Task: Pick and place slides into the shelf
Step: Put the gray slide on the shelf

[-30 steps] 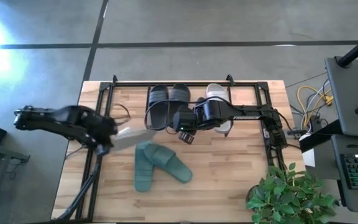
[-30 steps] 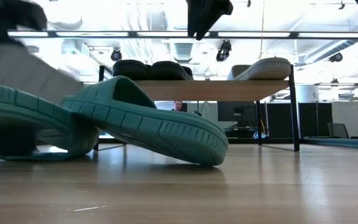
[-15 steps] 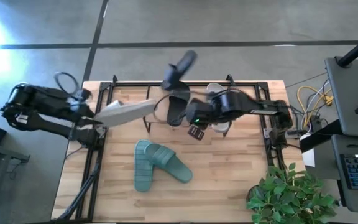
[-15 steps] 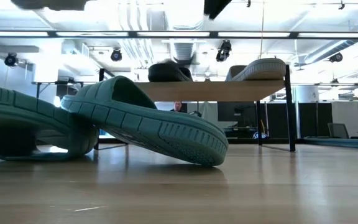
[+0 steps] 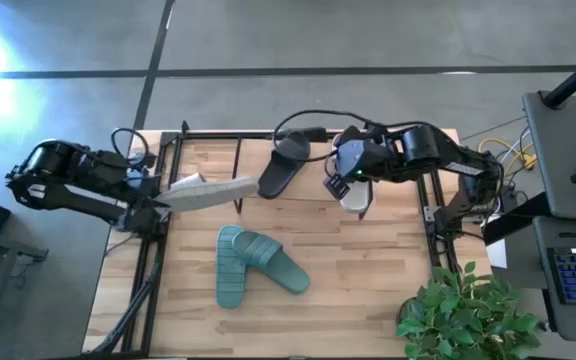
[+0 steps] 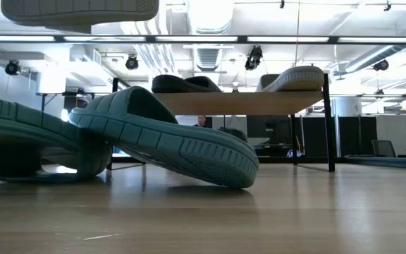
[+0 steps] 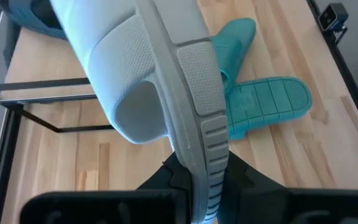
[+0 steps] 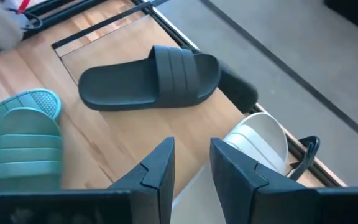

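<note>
My left gripper (image 5: 163, 195) is shut on a white slide (image 5: 213, 190), held above the table's left half; its sole shows at the top of the low view (image 6: 80, 10). My right gripper (image 8: 191, 168) is open and empty above the shelf (image 6: 238, 101), beside the other white slide (image 8: 260, 143), which lies on the board. One black slide (image 5: 283, 165) lies slanting on the shelf board; a dark shape (image 8: 238, 90) lies behind it. The teal pair (image 5: 253, 265) lies on the table, one slide's front end resting across the other. My left gripper pinches the white slide's sole (image 7: 197, 186) between its two fingers, at the end nearest the arm. The fingers come steeply down from the table's left and lie along the slide. The slide is lifted clear, about level, reaching toward the table's right.
Black frame rails (image 5: 158, 170) run along the table's left, right and far edges. A potted plant (image 5: 458, 310) stands at the near right corner. Bare wood lies to the right of the teal pair.
My right gripper has gone toward the table's right and far edge. One black slide was thrown up off the shelf; the pair no longer lies side by side, and one slide now lies slanting. My left gripper has raised the white slide and drawn it slightly far.
</note>
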